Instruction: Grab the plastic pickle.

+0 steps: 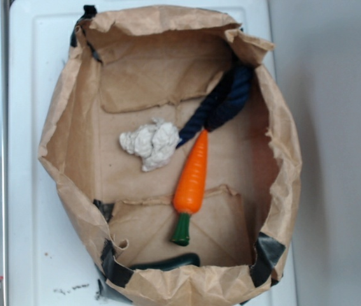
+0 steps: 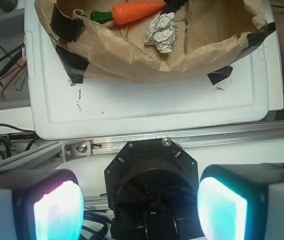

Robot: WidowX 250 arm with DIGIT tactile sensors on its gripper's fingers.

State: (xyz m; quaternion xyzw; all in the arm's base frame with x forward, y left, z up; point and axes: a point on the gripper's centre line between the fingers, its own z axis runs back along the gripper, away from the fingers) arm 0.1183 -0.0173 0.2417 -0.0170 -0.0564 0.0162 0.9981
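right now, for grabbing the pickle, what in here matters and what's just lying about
For the job:
- plastic pickle, partly hidden behind the near bag wall
- gripper, fingers apart, outside the bag

Lying about:
- orange carrot
- navy rope
- crumpled white wad
- paper bag

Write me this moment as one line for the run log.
gripper: open, empty, outside bag | plastic pickle: on bag floor by near wall, untouched | carrot: mid-bag | phase: pre-approach
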